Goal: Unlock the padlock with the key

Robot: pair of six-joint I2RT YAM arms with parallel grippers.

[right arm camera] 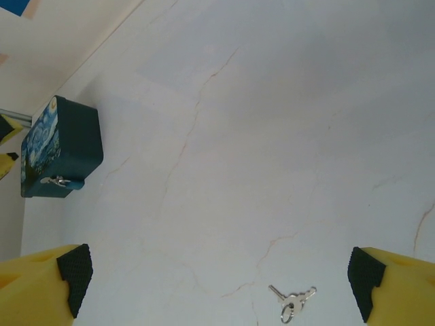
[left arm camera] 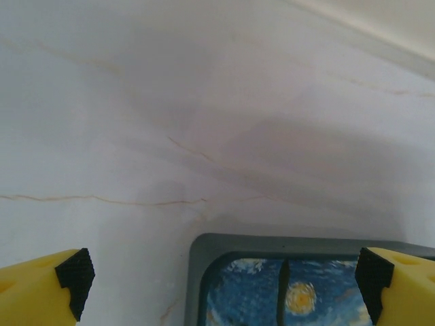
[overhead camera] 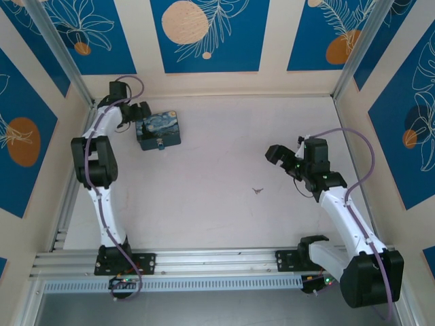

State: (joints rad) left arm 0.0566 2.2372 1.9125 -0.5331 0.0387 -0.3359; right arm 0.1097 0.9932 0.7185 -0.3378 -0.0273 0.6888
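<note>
The padlock [overhead camera: 159,143] is a tiny blue lock hanging on the front of the dark-blue painted box [overhead camera: 158,130], and it also shows as a small padlock [right arm camera: 56,180] on the box [right arm camera: 64,142] in the right wrist view. The key [overhead camera: 257,191] lies on the table near the middle; close up the key [right arm camera: 292,300] is one of two on a small ring. My left gripper [overhead camera: 138,114] is open just behind the box, and in its own view the left gripper [left arm camera: 224,275] straddles a box corner [left arm camera: 204,251]. My right gripper [overhead camera: 285,151] is open above the table right of the key, and nothing sits between the fingers of the right gripper [right arm camera: 221,272].
Pale marbled table [overhead camera: 224,149] with walls on the left, back and right. An aluminium rail [overhead camera: 217,261] runs along the near edge with both arm bases. The left gripper's yellow fingers [right arm camera: 5,128] peek in beside the box.
</note>
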